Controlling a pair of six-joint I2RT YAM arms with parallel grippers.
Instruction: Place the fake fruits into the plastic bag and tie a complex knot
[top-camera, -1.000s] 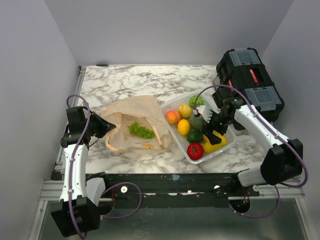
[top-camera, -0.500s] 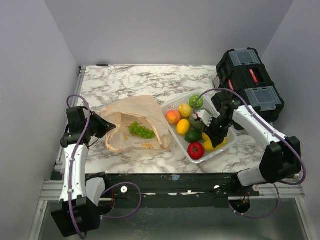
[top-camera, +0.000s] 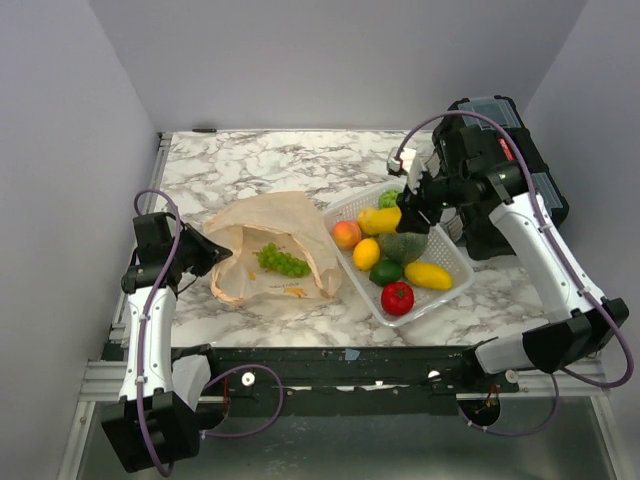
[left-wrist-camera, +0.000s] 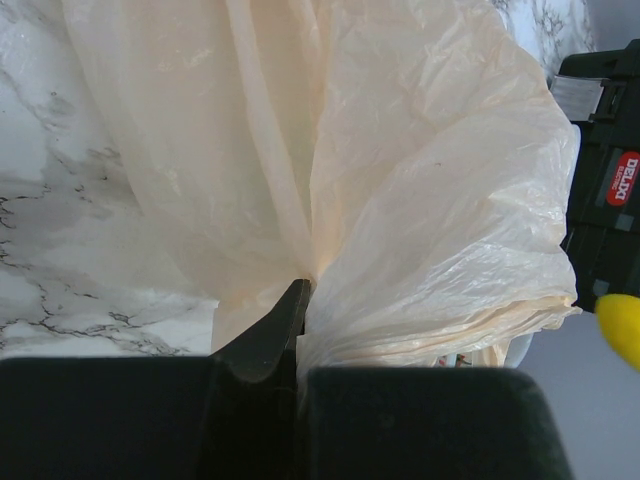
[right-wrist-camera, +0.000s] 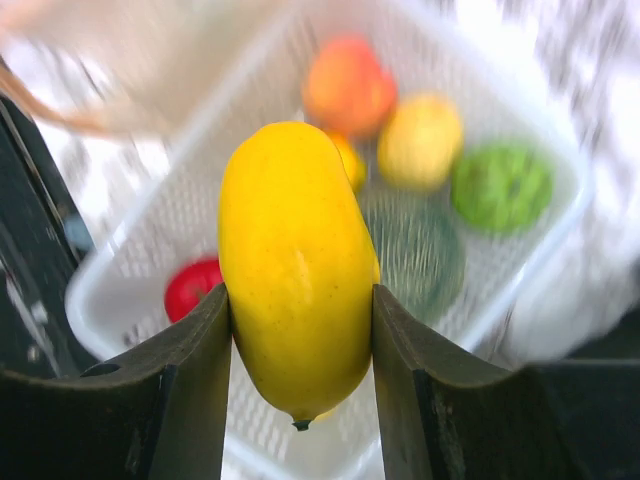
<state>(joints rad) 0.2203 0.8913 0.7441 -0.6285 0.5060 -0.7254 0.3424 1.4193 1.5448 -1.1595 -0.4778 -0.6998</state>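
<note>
— Right gripper (right-wrist-camera: 300, 298): state?
— Jaws clamped on a yellow fruit (right-wrist-camera: 290, 215), one finger on each flank. The fruit's long axis runs parallel to the fingers, with its pointed tip toward the wrist camera. Below it, blurred, is the white lattice basket (right-wrist-camera: 105, 265) with more fruit.
— Left gripper (left-wrist-camera: 300, 305)?
— Fingers pressed together, pinching a gathered fold of the plastic bag (left-wrist-camera: 430, 180). The film fans outward from the pinch.
— Any legible writing?
— One item. At the right edge of the left wrist view, a red label (left-wrist-camera: 625, 178) with white letters sits on the black toolbox (left-wrist-camera: 605, 240). The letters appear to begin "DEL"; the remainder is not legible. Small orange print on the bag in the top view is too small to read.
— Bag location and orientation?
— Lying on the marble table (top-camera: 250, 160), just left of the basket. Whether it touches the rim cannot be told. Long axis runs left to right, and the pinched end points at the left arm.
— View differences?
— Only the top view shows green grapes (top-camera: 282, 261) at the bag's middle; the left wrist view shows film only. Only the right wrist view shows the grip contact; the top view does not resolve it.
</note>
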